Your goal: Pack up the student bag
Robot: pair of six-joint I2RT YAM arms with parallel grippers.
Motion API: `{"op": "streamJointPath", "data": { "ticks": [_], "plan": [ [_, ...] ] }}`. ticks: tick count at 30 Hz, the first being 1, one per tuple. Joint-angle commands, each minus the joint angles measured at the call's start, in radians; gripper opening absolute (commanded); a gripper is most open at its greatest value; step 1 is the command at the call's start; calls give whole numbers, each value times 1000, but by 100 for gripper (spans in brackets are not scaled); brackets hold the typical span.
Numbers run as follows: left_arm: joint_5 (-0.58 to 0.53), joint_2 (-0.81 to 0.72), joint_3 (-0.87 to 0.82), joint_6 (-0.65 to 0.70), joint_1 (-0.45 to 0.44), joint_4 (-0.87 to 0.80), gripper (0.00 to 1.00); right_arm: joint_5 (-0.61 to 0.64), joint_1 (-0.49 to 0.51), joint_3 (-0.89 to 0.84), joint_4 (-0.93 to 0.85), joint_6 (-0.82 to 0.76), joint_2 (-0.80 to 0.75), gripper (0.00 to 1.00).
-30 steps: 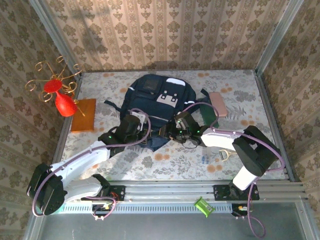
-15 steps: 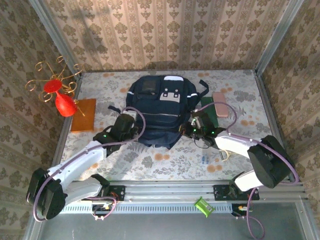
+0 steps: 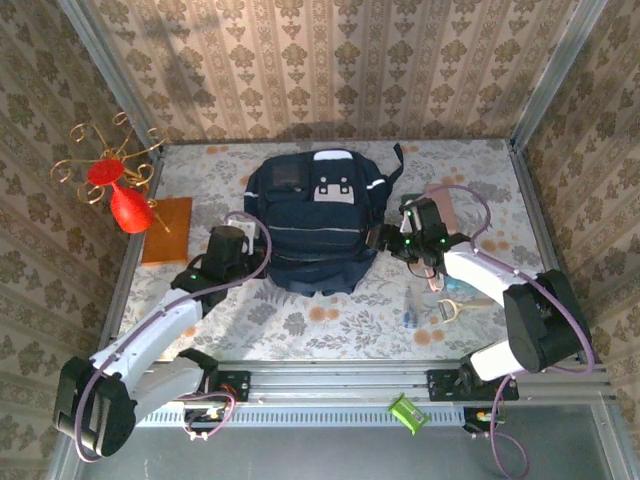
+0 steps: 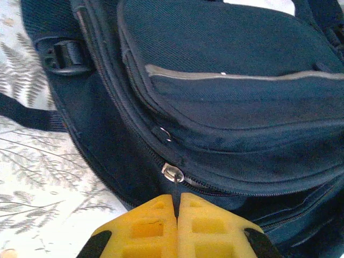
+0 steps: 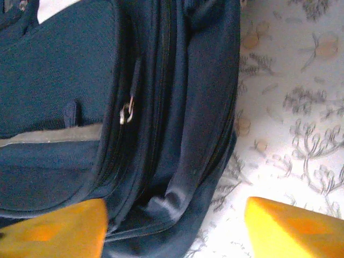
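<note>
student bag (image 3: 318, 215) flat, long axis near-to-far, patches toward far wall

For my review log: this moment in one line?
student bag: front up | left jaws: shut on zip pull | right jaws: open at bag's side

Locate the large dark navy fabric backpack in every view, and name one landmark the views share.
Top external: the backpack sits centre, just above the middle.
Left wrist: it covers the top and right, above the left gripper, shut on its zip pull.
Right wrist: it covers the left and middle.
Shared landmark: its thin pale stripe.
</note>
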Motion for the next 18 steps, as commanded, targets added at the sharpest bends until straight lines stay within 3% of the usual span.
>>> {"op": "streamJointPath", "data": {
  "ticks": [1, 5, 11, 18],
  "plan": [
    [48, -1, 21, -53, -53, 78, 0, 37, 93, -66, -26, 65, -116, 83],
    [26, 2, 42, -54, -113, 67, 0, 94, 236, -133, 51, 186, -134, 92],
    [11, -12, 47, -55, -168, 59, 0, 195, 332, -119, 134, 251, -5, 94],
    [-29, -36, 39, -43, -193, 27, 0, 367, 340, -130, 105, 277, 13, 82]
  ]
}}
